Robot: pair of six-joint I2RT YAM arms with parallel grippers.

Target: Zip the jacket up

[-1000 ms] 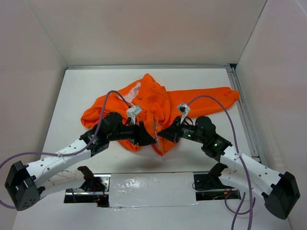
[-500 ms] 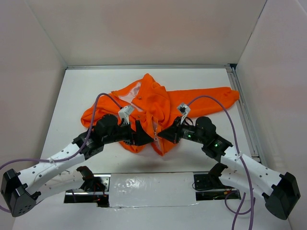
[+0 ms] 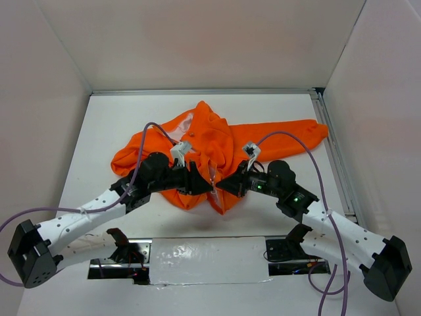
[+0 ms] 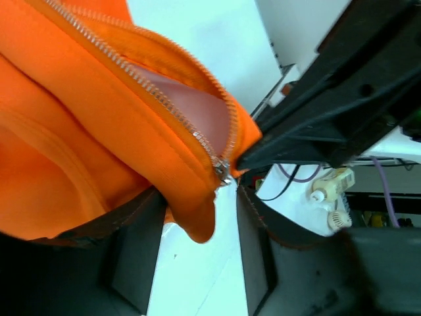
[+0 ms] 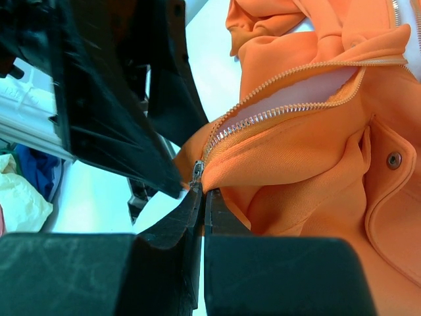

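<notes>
The orange jacket (image 3: 210,141) lies crumpled on the white table, one sleeve (image 3: 289,131) stretched to the right. Its zipper is open and shows the pale lining (image 5: 296,92). The zipper slider (image 5: 197,172) sits at the bottom end of the zipper, at the hem. My right gripper (image 5: 202,192) is shut on the slider's pull and shows in the top view (image 3: 220,185). My left gripper (image 3: 205,186) faces it, open, with the hem corner (image 4: 197,220) hanging between its fingers (image 4: 131,250). The slider (image 4: 223,172) shows just above them.
A shiny taped metal plate (image 3: 204,253) lies along the table's near edge between the arm bases. A metal rail (image 3: 335,158) runs along the right side. White walls close in the table on three sides.
My left arm drew back a little to the left, then came forward again to the hem by the slider. My right gripper has stayed in place, shut at the zipper's end.
</notes>
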